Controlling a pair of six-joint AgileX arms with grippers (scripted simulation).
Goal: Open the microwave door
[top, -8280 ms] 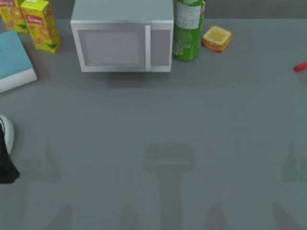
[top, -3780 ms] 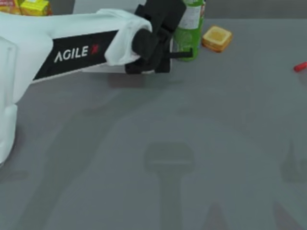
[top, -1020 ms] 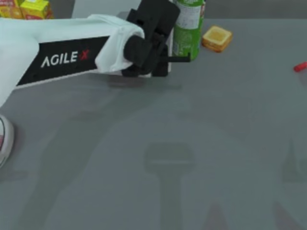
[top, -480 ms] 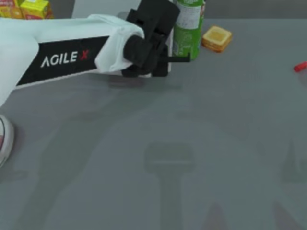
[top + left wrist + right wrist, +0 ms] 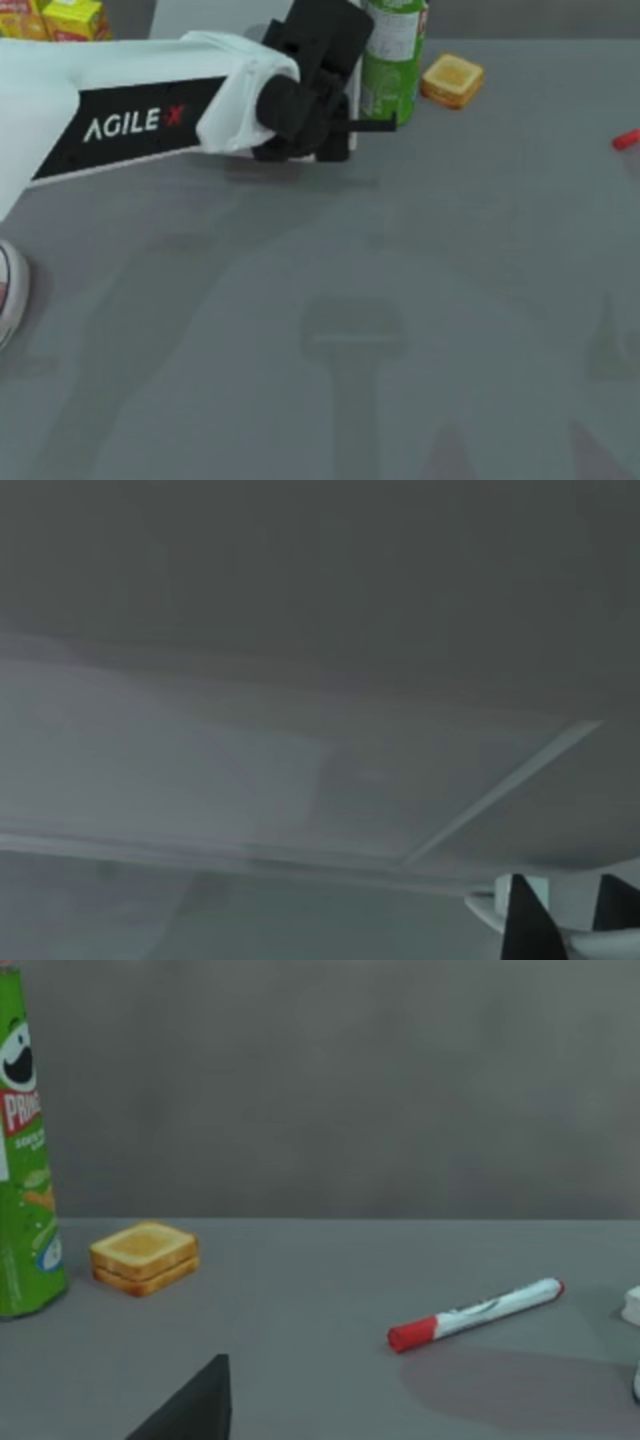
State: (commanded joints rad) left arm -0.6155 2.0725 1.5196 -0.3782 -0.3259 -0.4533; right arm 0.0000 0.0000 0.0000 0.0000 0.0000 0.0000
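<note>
Top view: almost no change vs 0.5 s ago; my left arm reaches across from the left, left gripper [image 5: 335, 125] at the microwave [image 5: 215, 18] front, far-centre, beside green can [image 5: 392, 60]. Microwave door [image 5: 250, 770] fills left wrist view. Finger state: cannot tell. Right arm parked off-view.

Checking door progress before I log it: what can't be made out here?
- Microwave door: top view, left arm covers it; left wrist view too close to judge how far open.
- Left end effector: grip on the handle hidden.
- Right end effector: only a dark tip at the right wrist view's edge.
</note>
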